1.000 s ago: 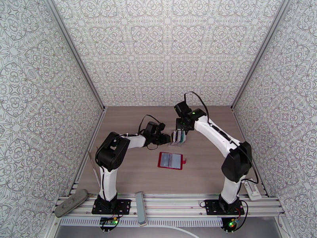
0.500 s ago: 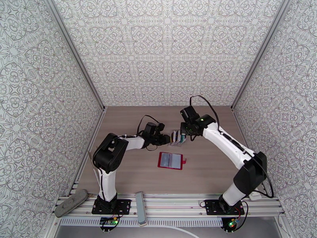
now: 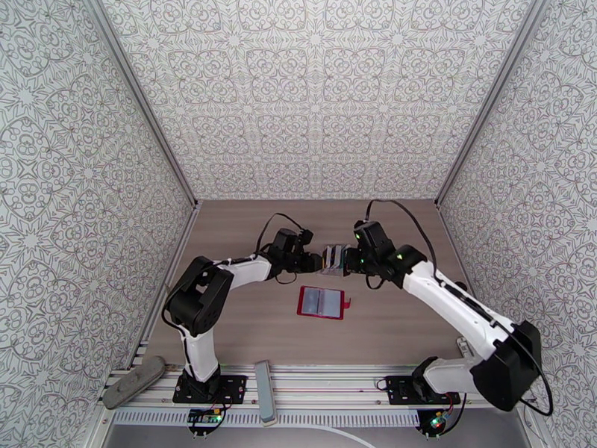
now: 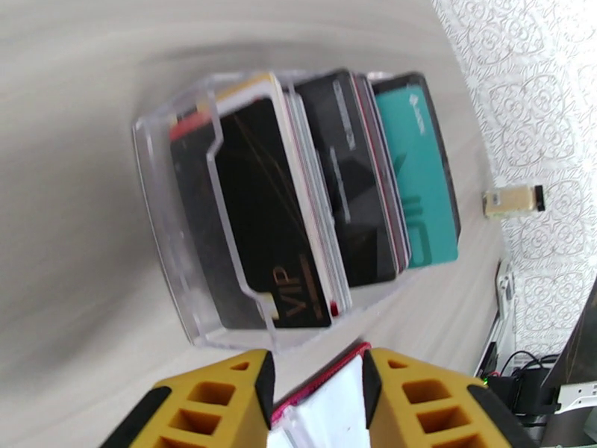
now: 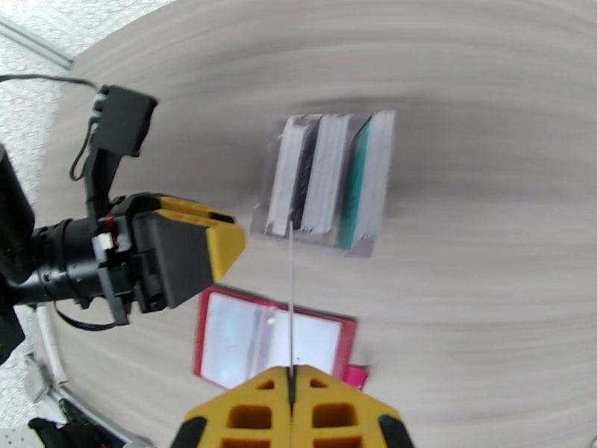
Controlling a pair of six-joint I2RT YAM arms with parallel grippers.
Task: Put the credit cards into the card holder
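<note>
My right pincer (image 5: 291, 378) is clamped on one thin plastic card (image 5: 289, 293), held edge-on at the transparent card rack (image 5: 321, 184). It is meant for the open red leather-like wallet (image 5: 200, 330), which lies mid-table nearer the front edge. My left pincer (image 4: 317, 361) stands apart beside the rack, probably to steady it.

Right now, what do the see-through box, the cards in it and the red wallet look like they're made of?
The see-through box: clear rigid plastic, glossy; the table shows through its walls. The cards: thin stiff plastic, smooth, with printed faces. The red wallet: probably leather or imitation, matte red rim, pale clear pockets inside.
</note>
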